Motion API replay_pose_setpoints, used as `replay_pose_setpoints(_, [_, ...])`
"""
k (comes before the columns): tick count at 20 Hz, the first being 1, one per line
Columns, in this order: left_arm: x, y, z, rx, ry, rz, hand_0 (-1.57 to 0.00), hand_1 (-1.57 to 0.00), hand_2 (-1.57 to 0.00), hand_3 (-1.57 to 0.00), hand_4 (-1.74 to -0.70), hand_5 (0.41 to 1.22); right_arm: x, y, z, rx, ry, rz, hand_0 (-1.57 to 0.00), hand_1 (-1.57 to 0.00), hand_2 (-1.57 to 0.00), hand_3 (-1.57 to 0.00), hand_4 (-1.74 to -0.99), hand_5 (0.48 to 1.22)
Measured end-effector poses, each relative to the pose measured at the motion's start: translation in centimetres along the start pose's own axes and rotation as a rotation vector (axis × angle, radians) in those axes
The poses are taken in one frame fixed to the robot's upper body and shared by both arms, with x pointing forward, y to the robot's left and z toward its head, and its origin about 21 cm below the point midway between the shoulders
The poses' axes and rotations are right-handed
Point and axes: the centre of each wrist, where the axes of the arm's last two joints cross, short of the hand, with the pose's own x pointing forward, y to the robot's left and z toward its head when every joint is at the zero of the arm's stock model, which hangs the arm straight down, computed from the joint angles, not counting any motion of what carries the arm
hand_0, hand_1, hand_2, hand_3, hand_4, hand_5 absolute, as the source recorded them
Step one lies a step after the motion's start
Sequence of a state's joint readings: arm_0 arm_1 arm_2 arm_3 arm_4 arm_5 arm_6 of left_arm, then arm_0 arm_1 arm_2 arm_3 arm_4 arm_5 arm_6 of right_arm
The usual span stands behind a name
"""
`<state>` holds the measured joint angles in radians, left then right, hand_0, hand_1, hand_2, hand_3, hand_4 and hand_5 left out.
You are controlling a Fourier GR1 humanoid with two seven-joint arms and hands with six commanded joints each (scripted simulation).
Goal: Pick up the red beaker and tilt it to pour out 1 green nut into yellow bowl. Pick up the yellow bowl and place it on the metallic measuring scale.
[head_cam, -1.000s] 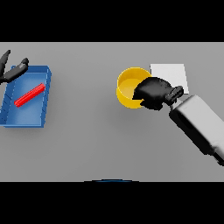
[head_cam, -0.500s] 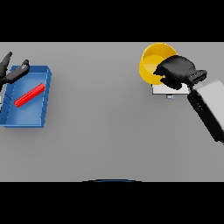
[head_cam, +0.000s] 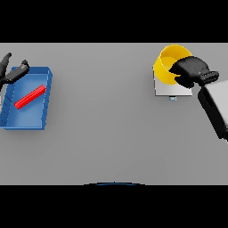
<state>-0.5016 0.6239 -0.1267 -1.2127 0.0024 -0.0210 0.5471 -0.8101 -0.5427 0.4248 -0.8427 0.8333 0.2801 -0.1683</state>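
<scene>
My right hand [head_cam: 192,71] is shut on the near right rim of the yellow bowl [head_cam: 168,64], holding it over the back of the pale metallic scale [head_cam: 165,89] at the right. I cannot tell whether the bowl touches the scale. The bowl's inside is partly hidden by the hand, and no nut shows in it. A red beaker-like piece [head_cam: 30,96] lies slanted on its side inside the blue tray [head_cam: 39,123] at the left. My left hand [head_cam: 12,74] rests open at the tray's far left corner, at the picture's edge.
The scale has a small tab [head_cam: 173,99] on its near edge. The grey table [head_cam: 107,124] stretches between the blue tray and the scale.
My right hand has carried the yellow bowl right and away from me, from beside the scale to above its far part. The left hand has stayed put.
</scene>
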Motion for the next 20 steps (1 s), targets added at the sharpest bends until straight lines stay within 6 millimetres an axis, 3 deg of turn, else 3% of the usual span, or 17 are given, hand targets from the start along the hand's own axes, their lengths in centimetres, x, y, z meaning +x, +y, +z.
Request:
replay_pose_setpoints(9, [-0.3,0.2,0.3,-0.015,-0.005,-0.013,0.0,0.0,0.0,0.0,-0.84,0.783,-1.1,2.0,-0.4,0.055,0.021,-0.049,-1.57,-1.57,-1.37,-1.45,-1.741,1.221])
replay_pose_setpoints(11, [-0.2,0.2,0.1,-0.007,-0.003,-0.011,0.0,0.0,0.0,0.0,-0.84,0.779,-1.1,1.8,-0.7,0.055,0.043,-0.045,-1.57,-1.5,-1.44,-1.25,-1.741,1.221])
replay_pose_setpoints(12, [0.0,0.3,0.0,-0.008,-0.002,-0.018,0.0,0.0,0.0,0.0,-0.84,0.775,-1.0,1.8,-0.7,0.06,0.04,-0.052,-1.56,-1.43,-1.34,-1.11,-1.682,1.221])
replay_pose_setpoints(14, [-0.4,0.4,-0.1,-0.017,0.001,-0.017,0.0,0.0,0.0,0.0,-0.84,0.774,-1.1,1.8,-0.6,0.074,0.032,-0.069,-1.33,-1.12,-1.01,-0.82,-1.592,1.074])
replay_pose_setpoints(16, [-0.2,0.3,0.0,-0.011,-0.001,-0.013,0.0,0.0,0.0,0.0,-0.83,0.768,-1.2,1.8,-0.5,0.082,0.048,-0.107,-0.95,-0.81,-0.71,-0.58,-1.535,0.965])
replay_pose_setpoints(18, [-0.5,-0.1,0.0,-0.017,-0.006,-0.001,0.0,0.0,0.0,0.0,-0.84,0.764,-0.9,2.1,-0.6,0.096,0.045,-0.14,-0.61,-0.56,-0.47,-0.39,-1.496,0.89])
replay_pose_setpoints(20, [-0.7,-0.4,-0.1,-0.023,0.0,0.004,0.0,0.0,0.0,0.0,-0.83,0.754,-1.5,1.6,-0.4,0.099,0.055,-0.161,-0.39,-0.38,-0.3,-0.26,-1.476,0.847])
